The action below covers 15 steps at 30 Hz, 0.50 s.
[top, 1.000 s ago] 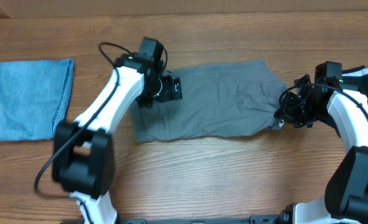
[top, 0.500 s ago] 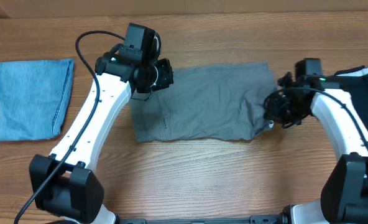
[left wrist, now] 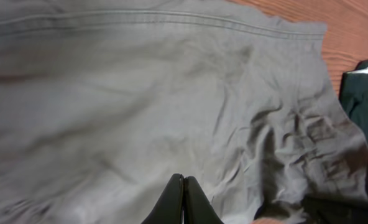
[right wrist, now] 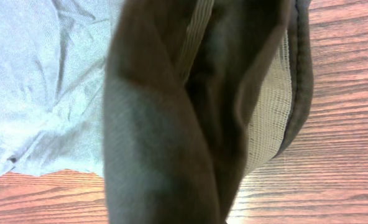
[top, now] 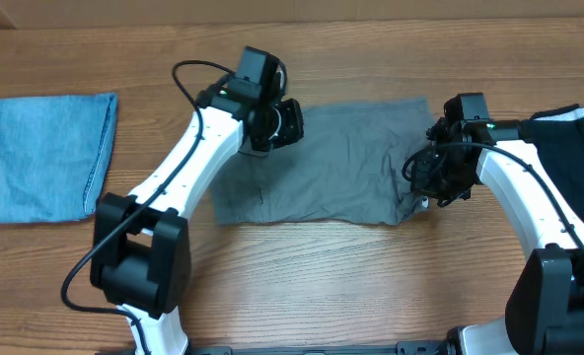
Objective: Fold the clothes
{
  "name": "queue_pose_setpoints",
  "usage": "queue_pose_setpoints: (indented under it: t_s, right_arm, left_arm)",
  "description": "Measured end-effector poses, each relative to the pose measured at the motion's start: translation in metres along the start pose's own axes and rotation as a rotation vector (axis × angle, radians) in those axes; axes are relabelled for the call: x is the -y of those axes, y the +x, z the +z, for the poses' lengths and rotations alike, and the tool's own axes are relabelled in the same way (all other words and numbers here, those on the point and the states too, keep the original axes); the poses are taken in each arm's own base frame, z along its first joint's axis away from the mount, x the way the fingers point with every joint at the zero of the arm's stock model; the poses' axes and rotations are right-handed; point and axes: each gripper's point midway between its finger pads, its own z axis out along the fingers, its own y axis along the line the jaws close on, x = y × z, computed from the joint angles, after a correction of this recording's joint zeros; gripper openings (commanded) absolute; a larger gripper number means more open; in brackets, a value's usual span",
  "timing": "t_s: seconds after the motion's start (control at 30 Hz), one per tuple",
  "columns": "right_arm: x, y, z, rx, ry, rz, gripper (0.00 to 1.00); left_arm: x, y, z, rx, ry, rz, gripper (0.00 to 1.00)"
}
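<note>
Filling the overhead view, a wooden table with a lengthwise grain is seen; beyond its far edge only a narrow paler strip along the top of the frame is shown. At the far left a folded light blue denim piece is laid flat, well apart from everything else. The left arm is stretched from the lower left up to the upper middle, where the left gripper is held above the upper left corner of the clothes. In the left wrist view its fingers are seen pressed together, tips in the air above the cloth; no cloth is seen between them. The grey garment is spread wrinkled across the centre of the table. Its right end is gathered up at the right gripper, which is closed on a fold of it; in the right wrist view that fold is hung close before the lens and the fingers are hidden behind it. At the right edge a black garment is partly seen.

Compared with a second ago, the left gripper has been carried rightward and slightly toward the top of the frame, and its fingers have been brought together. The right gripper has been moved leftward, the garment's right end drawn in with it, so less of the table is covered. The denim piece is unchanged.
</note>
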Motion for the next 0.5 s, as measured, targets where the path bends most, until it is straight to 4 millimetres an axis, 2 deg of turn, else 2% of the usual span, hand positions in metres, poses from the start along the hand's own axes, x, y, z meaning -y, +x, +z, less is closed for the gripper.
queue_pose_setpoints:
  t_s: [0.2,0.37,0.5]
  right_arm:
    - [0.000,-0.001,0.000,0.006,0.001,0.025,0.04]
    - [0.000,-0.007,0.000,0.029,0.000,0.085,0.04]
    - [-0.003,-0.019,0.000,0.078,-0.012,0.101,0.04]
  left_arm:
    - [0.000,0.016,0.025,-0.060,-0.015,-0.002,0.04]
    - [-0.001,0.018,0.027,-0.071,-0.019,-0.006,0.04]
    - [-0.002,0.020,0.027,-0.079,-0.021,-0.001,0.04]
